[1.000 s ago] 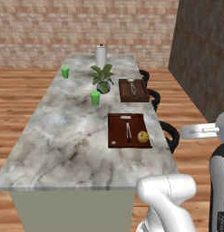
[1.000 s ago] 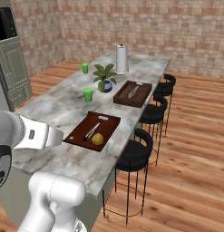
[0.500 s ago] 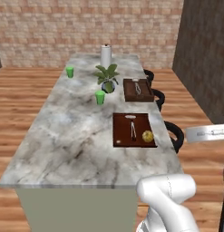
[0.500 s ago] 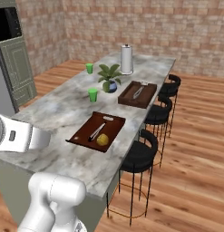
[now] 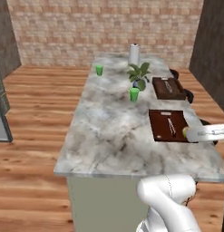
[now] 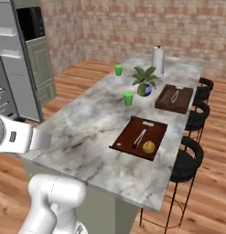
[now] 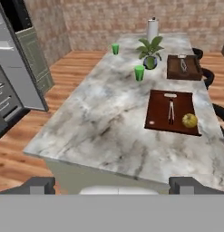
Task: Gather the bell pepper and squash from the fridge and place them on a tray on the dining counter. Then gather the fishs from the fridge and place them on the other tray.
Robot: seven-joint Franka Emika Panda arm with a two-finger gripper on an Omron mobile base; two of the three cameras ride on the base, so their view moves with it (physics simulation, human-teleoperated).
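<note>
The claw point(image 7: 111, 183) was seen standing wide open with nothing held, its two dark tips low in the hand view, left and right of centre. The squash point(image 7: 190, 120) was found lying on the near tray point(image 7: 158, 118), at the right of that view, beside a pair of slim utensils whose kind could not be told. A second tray point(image 7: 181, 69) was seen further up the tabletop point(image 7: 99, 122), toward the upper right. The fridge point(image 7: 16, 54) was seen at the upper left, with a door apparently swung open. The pepper and fish could not be made out, so they were judged to be inside it. The pepper was judged light, firm and smooth, best taken across its middle. The fish were judged slippery and slender, best gripped across the body at mid-length.
</note>
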